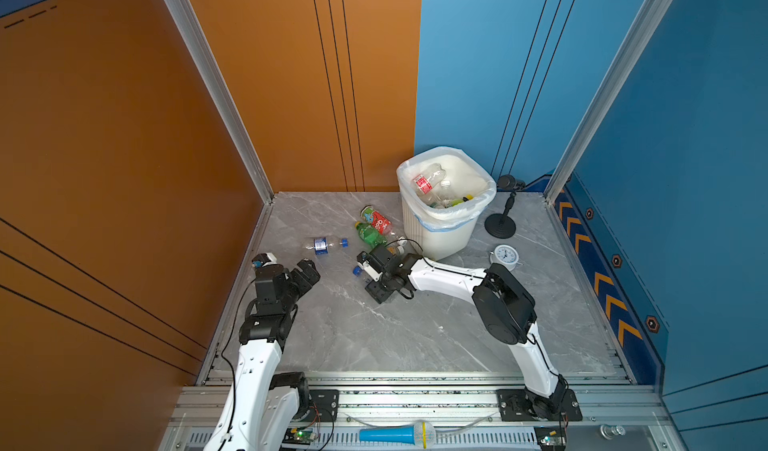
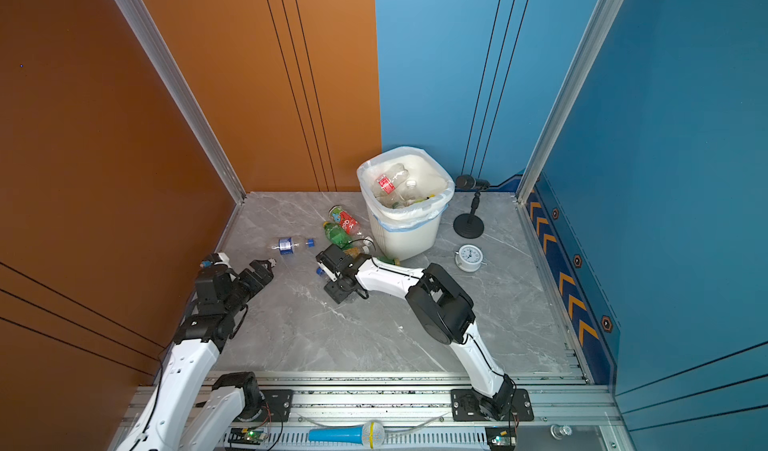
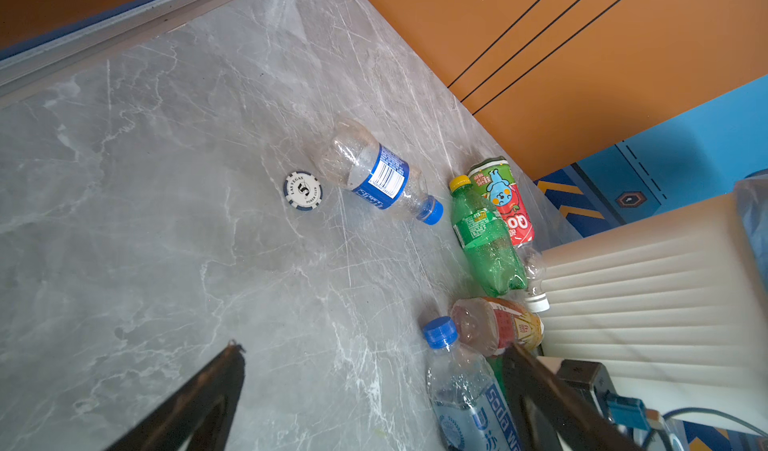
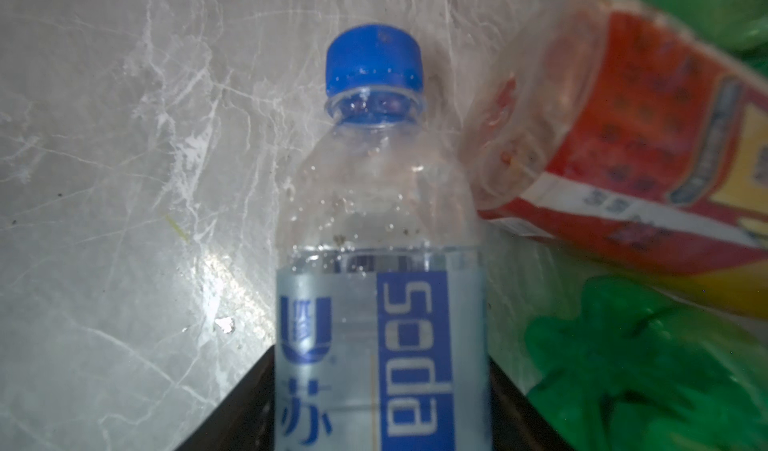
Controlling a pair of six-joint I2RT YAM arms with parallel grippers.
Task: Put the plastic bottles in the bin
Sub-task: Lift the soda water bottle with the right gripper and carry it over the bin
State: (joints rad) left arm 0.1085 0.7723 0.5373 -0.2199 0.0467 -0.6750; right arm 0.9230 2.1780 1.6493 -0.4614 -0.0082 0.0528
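Plastic bottles [image 1: 429,183] inside bag-lined bin [image 1: 442,237]

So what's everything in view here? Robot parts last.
bin: one, white, back of table
bottles in bin: several, mostly clear
blue-labelled bottle: one, clear, left of the others
cartoon bottle: one, red-labelled, by bin
green bottle: one, yellow-capped, against cartoon bottle
red-and-yellow bottle: one, beside bin
second green bottle: one, partly hidden, beside soda bottle
soda bottle: one, clear, blue-capped, between right gripper's fingers
poker chip: one, white and blue, near blue-labelled bottle
alarm clock: one, white, right of bin
microphone stand: one, black, right of bin
toy microphone: one, blue, in front of table
left gripper: open, empty
right gripper: closing on soda bottle
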